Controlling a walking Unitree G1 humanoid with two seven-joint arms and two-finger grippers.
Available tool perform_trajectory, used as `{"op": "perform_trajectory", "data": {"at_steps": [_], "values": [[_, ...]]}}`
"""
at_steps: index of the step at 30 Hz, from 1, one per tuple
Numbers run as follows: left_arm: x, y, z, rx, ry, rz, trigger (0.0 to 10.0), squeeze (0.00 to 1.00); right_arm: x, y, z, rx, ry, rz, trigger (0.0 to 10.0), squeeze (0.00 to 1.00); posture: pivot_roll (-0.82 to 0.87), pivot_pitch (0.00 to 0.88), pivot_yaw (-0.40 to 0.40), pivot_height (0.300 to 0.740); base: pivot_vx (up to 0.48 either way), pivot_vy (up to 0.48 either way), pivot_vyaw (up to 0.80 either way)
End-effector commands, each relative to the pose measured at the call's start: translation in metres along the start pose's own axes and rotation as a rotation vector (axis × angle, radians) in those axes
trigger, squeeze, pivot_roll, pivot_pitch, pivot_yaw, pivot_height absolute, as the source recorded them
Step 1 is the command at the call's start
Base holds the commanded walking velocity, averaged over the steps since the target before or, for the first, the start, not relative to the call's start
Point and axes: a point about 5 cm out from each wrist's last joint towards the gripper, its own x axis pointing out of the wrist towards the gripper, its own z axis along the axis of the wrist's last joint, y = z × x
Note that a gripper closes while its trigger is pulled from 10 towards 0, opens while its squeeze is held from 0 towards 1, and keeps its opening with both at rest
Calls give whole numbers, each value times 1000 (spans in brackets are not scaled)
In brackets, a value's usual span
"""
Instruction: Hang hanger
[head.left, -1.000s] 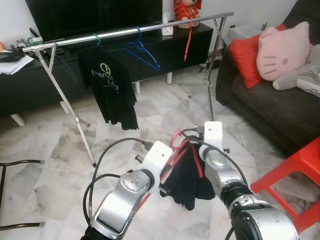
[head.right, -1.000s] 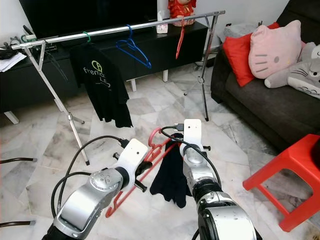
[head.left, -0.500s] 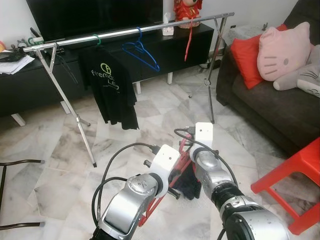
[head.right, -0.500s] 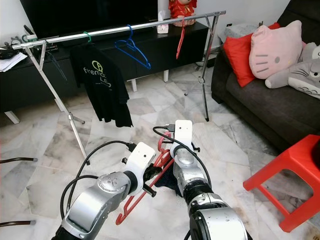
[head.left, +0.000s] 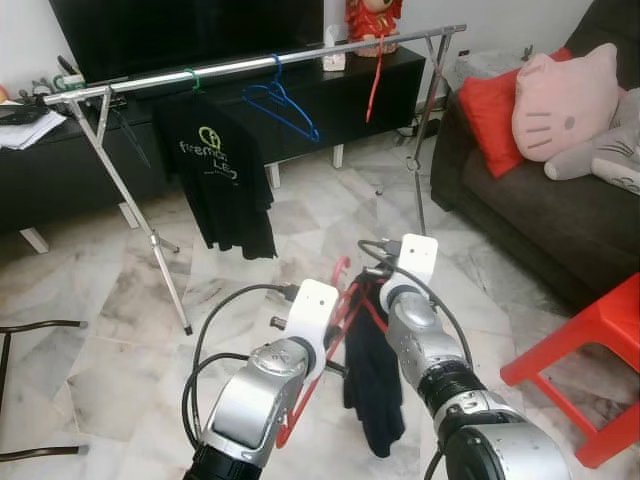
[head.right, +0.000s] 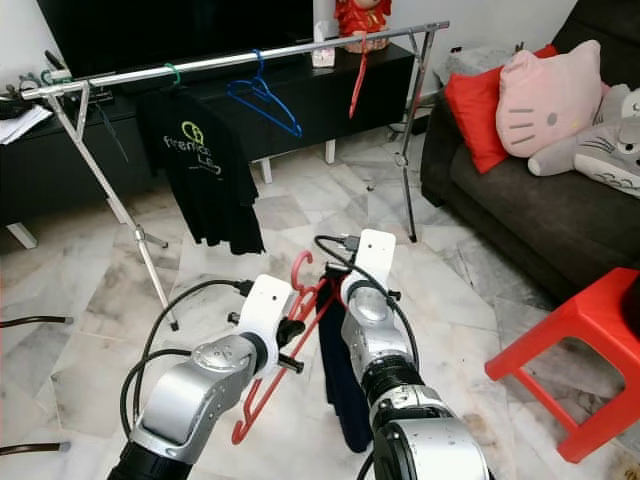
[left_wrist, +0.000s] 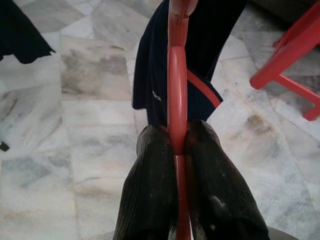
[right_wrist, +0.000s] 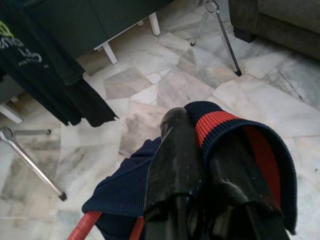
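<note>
While clamped by the left pincer: red hanger (left_wrist: 177, 100).

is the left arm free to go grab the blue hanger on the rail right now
Probably not. The left end effector is shut on the red hanger carrying the dark garment, and the blue hanger hangs well ahead on the rail, across open floor.
</note>
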Motion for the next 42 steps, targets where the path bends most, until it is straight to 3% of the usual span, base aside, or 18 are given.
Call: {"op": "perform_trajectory", "data": {"at_steps": [1,4,8,20,24,29,34,42], "values": [[1,3,7,-13,-39,34,10000,0,-1,6,7,39,-10,15,10000,0,-99,13,12,740,0,0,0],[1,1,10,-18,-55,20,10000,0,-2,12,5,47,2,53,10000,0,-100,13,12,740,0,0,0],[0,-13,15,-9,-90,-82,10000,0,-6,29,1,7,17,155,10000,0,-100,15,12,740,0,0,0],[4,-9,12,-52,-78,-94,10000,0,-10,37,8,-34,-17,207,10000,0,-105,9,13,740,0,0,0],[6,-6,9,-136,-64,-129,10000,0,-16,50,16,-151,-80,316,10000,0,-113,0,14,740,0,0,0],[5,-6,8,-179,-54,-169,10000,0,-22,58,16,-272,-106,417,10000,0,-112,0,12,740,0,0,0],[6,0,8,-210,-66,-141,10000,0,-25,54,13,-328,-105,442,10000,0,-112,0,7,740,0,0,0],[8,5,14,-241,-106,-100,10000,0,-38,53,4,-309,-83,480,10000,0,-118,0,6,740,0,0,0]]}}
